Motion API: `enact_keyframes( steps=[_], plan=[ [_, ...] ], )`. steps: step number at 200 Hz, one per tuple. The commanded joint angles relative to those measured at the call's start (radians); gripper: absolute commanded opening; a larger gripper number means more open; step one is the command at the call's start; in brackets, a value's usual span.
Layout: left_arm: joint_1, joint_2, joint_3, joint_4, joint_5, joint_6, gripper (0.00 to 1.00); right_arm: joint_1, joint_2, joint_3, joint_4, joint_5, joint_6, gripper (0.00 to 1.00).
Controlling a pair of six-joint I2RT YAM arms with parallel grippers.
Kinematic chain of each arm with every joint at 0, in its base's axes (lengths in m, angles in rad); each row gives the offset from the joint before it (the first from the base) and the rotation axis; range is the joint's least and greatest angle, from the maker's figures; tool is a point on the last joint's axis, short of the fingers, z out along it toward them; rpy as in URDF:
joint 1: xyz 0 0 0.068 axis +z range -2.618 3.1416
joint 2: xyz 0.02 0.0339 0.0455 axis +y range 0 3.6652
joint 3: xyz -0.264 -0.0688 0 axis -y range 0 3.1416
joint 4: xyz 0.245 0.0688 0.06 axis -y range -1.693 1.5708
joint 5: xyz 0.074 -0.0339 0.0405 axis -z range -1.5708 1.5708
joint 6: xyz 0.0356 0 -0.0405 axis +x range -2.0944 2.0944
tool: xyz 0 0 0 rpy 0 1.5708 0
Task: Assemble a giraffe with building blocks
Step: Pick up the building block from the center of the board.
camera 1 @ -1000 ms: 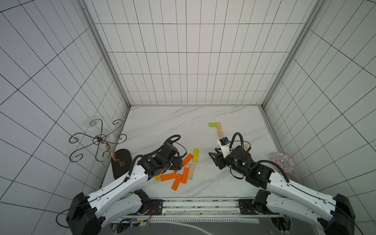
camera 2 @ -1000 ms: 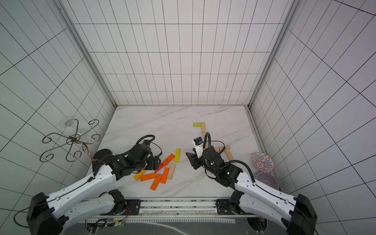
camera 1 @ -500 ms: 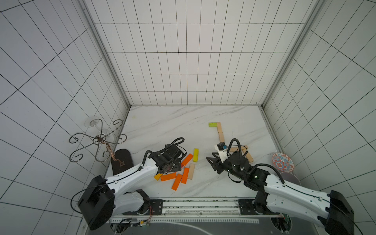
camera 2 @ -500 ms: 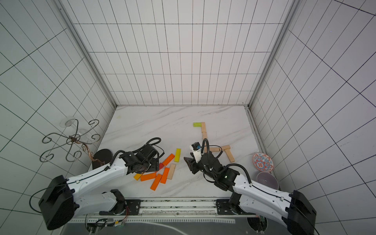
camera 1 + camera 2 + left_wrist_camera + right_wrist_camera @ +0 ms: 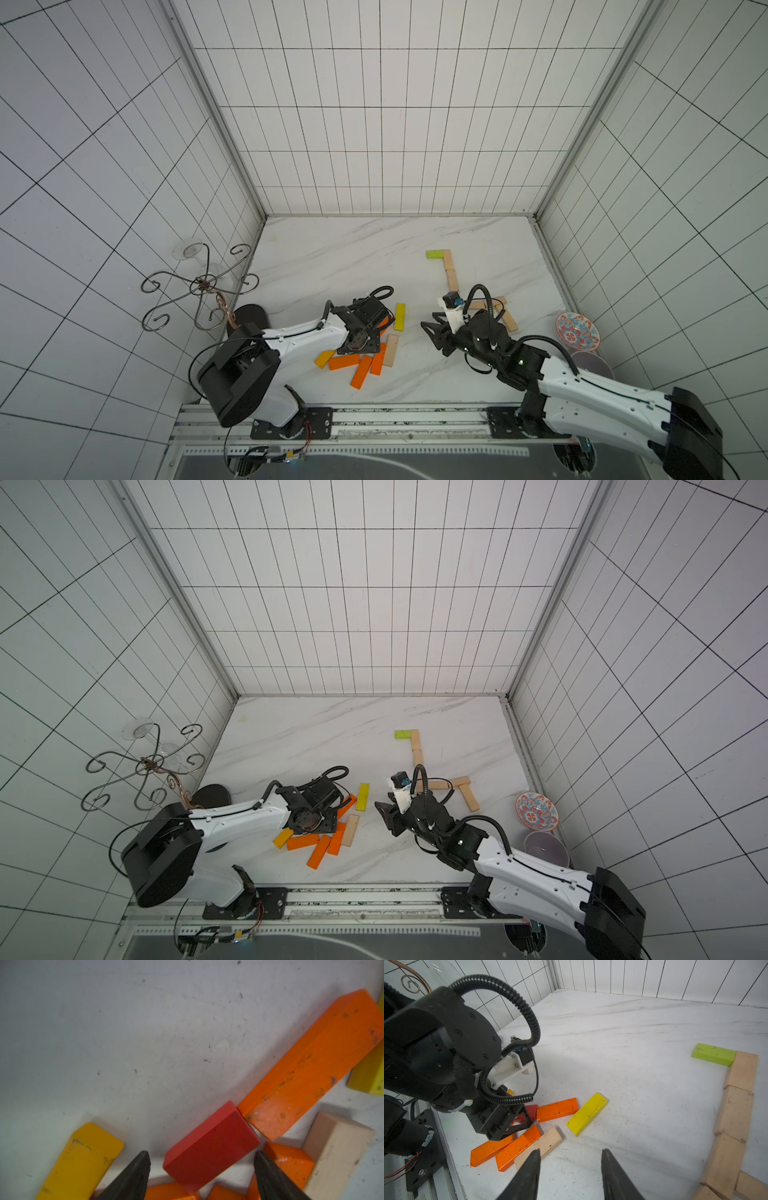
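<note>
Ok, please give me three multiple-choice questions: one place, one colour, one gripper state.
1. Where is the lime-green rectangular block?
A) touching the far end of the row of plain wooden blocks
B) in the orange pile
C) in a bowl
2. What colour is the block between the jaws of the left gripper?
A) yellow
B) red
C) green
3. The right gripper is:
A) shut on a block
B) open, empty
C) shut, empty
Answers: 1 A, it abuts that row; 2 B, the left wrist view shows a red block there; 3 B, its parted fingers hold nothing.
</note>
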Motion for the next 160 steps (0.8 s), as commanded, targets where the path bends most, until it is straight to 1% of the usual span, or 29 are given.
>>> enact_keyframes(
  steps=[1,42,67,82,125,144,160],
  plan=[
    [-0.001,0.043,0.054,-0.021,-0.059,0.094,0.79,0.011,-0.001,-0.052,0.026,-0.011,-0.003,0.48],
    [0.001,0.131,0.109,-0.049,-0.073,0.223,0.75,0.011,0.001,-0.054,0.024,-0.003,-0.004,0.48],
    [0.002,0.156,0.117,-0.060,-0.060,0.261,0.68,0.011,0.006,-0.051,0.023,-0.002,-0.004,0.47],
    [0.001,0.158,0.113,-0.069,-0.055,0.269,0.60,0.011,0.010,-0.049,0.023,-0.001,-0.005,0.46],
    [-0.003,0.126,0.076,-0.088,-0.032,0.266,0.47,0.011,0.034,-0.042,0.026,-0.005,-0.009,0.46],
    [0.000,0.110,0.062,-0.090,-0.039,0.263,0.39,0.011,0.042,-0.042,0.035,-0.009,-0.007,0.45],
    [0.002,0.105,0.058,-0.090,-0.046,0.264,0.36,0.011,0.049,-0.042,0.039,-0.011,-0.004,0.45]
  ],
)
